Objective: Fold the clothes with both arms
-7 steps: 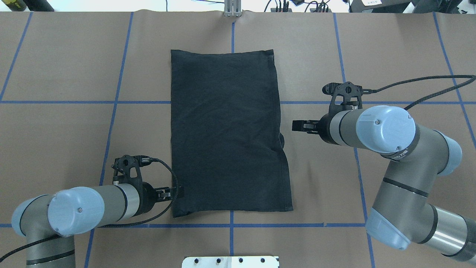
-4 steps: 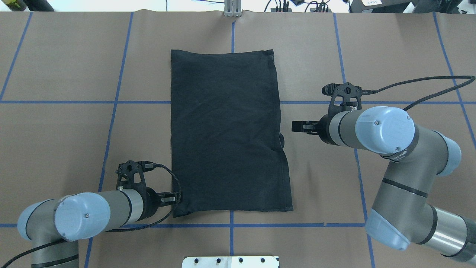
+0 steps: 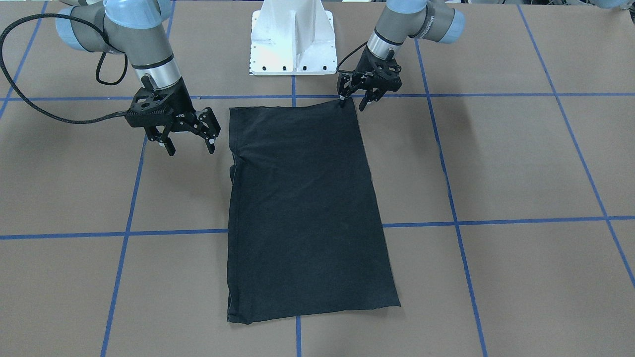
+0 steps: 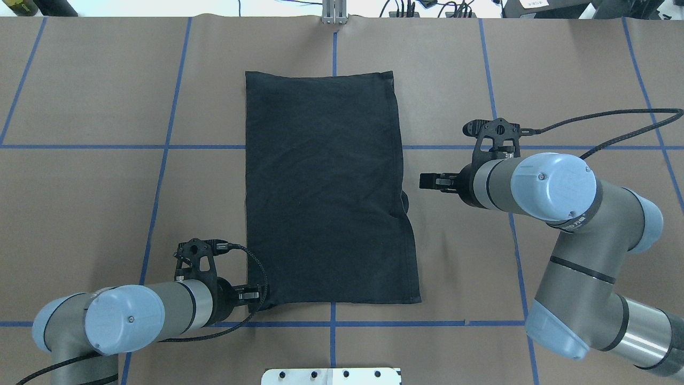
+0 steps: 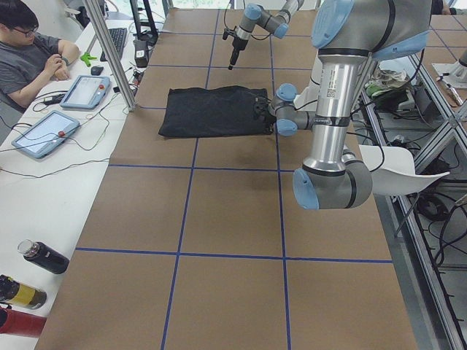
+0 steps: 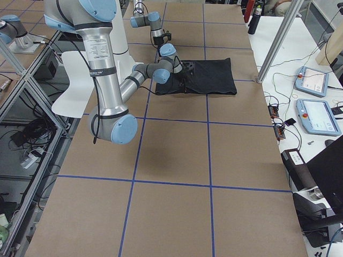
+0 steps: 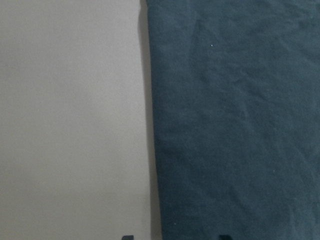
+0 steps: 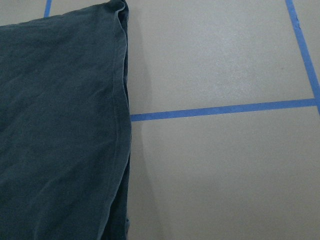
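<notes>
1. The shirt (image 4: 326, 192) lies flat on the table (image 4: 80, 214), straight out in front of the base (image 4: 331, 376). It's folded into a long rectangle running away from the base, and only plain black cloth faces up.
2. Its short edge nearest the base sits just past the first blue tape line (image 4: 454, 323) out from the base. That end is about as wide as the far end.
3. The left gripper (image 3: 352, 105) is down at the shirt corner closest to the base, on the robot's left side. Its jaws are spread apart. In the front view, one finger tip is right at the corner and the other is over bare table.
4. On the left wrist cam, two fingertips (image 7: 127, 237) peek in at the bottom with the shirt's edge running between them. Can't tell if either is actually touching the cloth.
5. The right gripper (image 3: 191, 149) is farther out from the base, about level with the shirt's middle. It's off the right edge, not touching, and held above the table. Its jaws are wide apart with nothing between them.
6. A small lump of cloth (image 4: 404, 202) pokes out of that right edge, near the right gripper.
7. A person (image 5: 29, 51) sits at a side table across from the base.
</notes>
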Tool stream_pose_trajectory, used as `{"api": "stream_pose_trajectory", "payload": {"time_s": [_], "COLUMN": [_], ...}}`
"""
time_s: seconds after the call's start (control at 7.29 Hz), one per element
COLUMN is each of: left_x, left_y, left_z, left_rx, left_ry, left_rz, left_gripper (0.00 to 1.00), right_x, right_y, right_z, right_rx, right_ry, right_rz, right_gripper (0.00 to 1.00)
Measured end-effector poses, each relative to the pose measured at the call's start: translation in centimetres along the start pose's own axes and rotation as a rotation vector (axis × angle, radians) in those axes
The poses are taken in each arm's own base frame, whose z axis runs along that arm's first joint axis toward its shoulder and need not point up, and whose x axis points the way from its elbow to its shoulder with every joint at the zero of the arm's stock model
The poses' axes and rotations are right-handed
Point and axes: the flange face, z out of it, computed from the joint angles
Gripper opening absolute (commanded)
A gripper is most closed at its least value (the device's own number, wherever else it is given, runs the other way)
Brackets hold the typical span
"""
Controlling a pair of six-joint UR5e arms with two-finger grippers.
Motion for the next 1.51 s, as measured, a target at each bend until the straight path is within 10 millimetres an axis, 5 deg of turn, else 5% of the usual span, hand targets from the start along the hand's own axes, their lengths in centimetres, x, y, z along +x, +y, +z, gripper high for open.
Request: {"api": "stream_pose_trajectory", "payload": {"time_s": [0.69, 1.1, 1.51], "left_x": [-0.05, 0.12, 0.31], "left_y": [1.26, 1.30, 1.26], "left_z": [0.65, 0.77, 0.57], "left_rx": [-0.021, -0.025, -0.022], "left_ry": [-0.007, -0.006, 0.000], "left_rz": [-0.001, -0.007, -0.043], "left_gripper": [0.55, 0.00, 0.00], "right_x": [-0.02, -0.02, -0.20], "right_y": [0.04, 0.04, 0.18], "right_z": [0.02, 0.02, 0.01], "right_rx": [0.002, 0.002, 0.001], "right_ry": [0.001, 0.001, -0.002], "right_rz": [-0.001, 0.000, -0.002], "right_gripper": [1.00, 1.00, 1.00]}}
